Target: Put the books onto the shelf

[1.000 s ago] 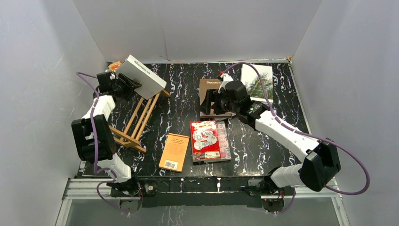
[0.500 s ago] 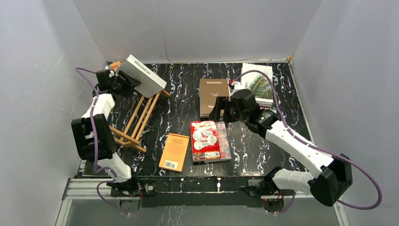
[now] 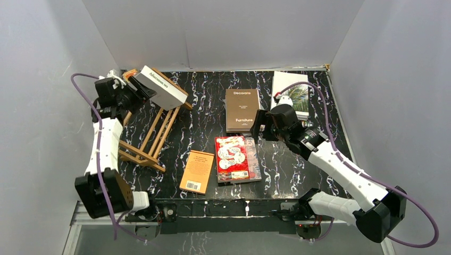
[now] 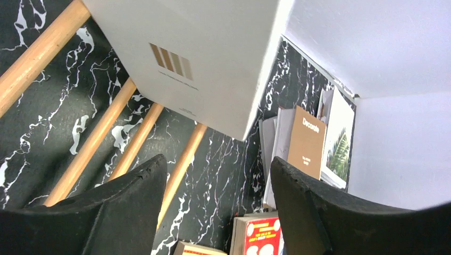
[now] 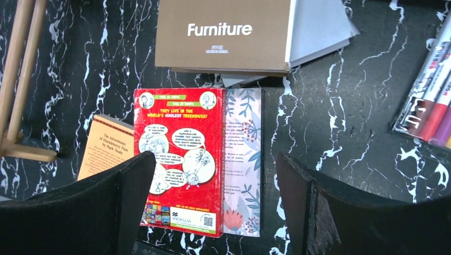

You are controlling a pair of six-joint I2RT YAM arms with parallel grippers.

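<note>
A thick grey-white book (image 3: 160, 87) leans tilted on the far end of the wooden slatted shelf (image 3: 151, 139). My left gripper (image 3: 137, 94) is open just left of it, apart from it. In the left wrist view the book (image 4: 202, 58) hangs above the slats (image 4: 101, 138), and nothing lies between the fingers of the gripper (image 4: 218, 180). My right gripper (image 3: 258, 126) is open, hovering between the brown "Decorate" book (image 3: 242, 109) and the red illustrated book (image 3: 231, 158). The red book (image 5: 181, 154) lies on a floral one (image 5: 243, 159). An orange paperback (image 3: 197, 171) and a palm-leaf book (image 3: 291, 91) lie flat.
A pack of coloured markers (image 5: 431, 101) lies right of the brown book (image 5: 223, 32), which rests on pale grey books. White walls close the black marble table (image 3: 202, 114) on three sides. The shelf stands along the left wall.
My left gripper has opened and moved up from the grey-white book, which stays on the shelf. My right gripper has widened and pulled back right and nearer, off the brown book.
</note>
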